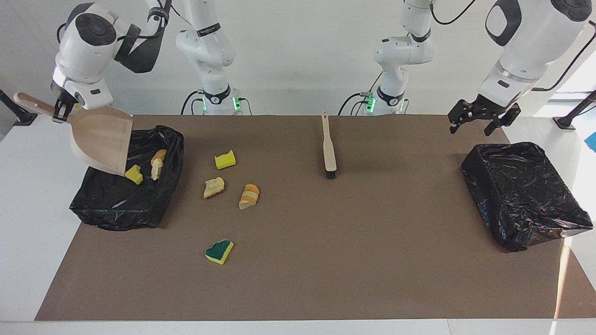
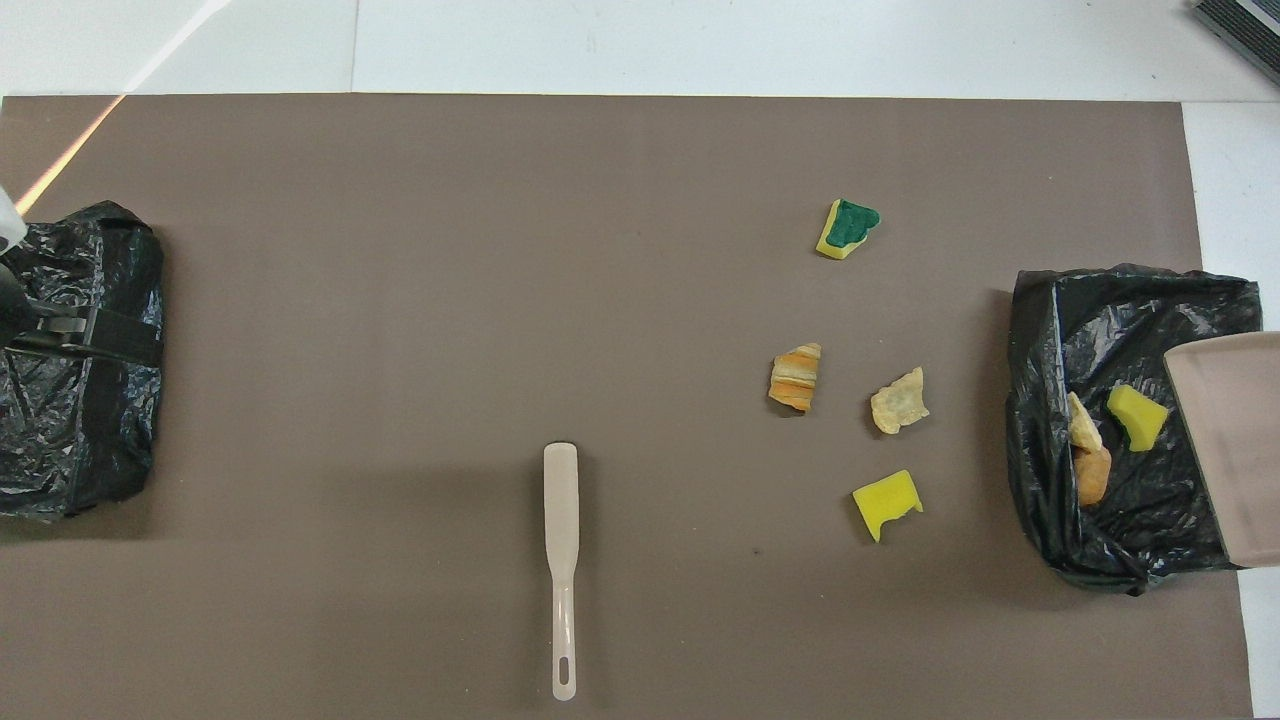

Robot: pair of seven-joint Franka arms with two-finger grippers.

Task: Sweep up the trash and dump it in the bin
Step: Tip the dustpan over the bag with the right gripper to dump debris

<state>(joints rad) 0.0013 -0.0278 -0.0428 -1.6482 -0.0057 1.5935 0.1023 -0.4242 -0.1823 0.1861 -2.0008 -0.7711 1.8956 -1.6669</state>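
though i have the dustpan (image 1: 100, 142) tipped over the bin (image 1: 125, 195) at the left of the facing view, only part of the trash is in: a yellow sponge chunk (image 1: 134, 174) and bread pieces (image 1: 157, 164) lie inside. my right tool (image 1: 63, 110) is clenched on the dustpan handle. four scraps remain on the table (image 1: 326, 260) beside that bin: a yellow chunk (image 1: 225, 159), two bread pieces (image 1: 213, 187), and the green-and-yellow piece (image 1: 219, 251). the brush (image 1: 329, 146) lies untouched mid-frame. my left tool (image 1: 482, 116) waits released over the second bin (image 1: 524, 193), upper right.
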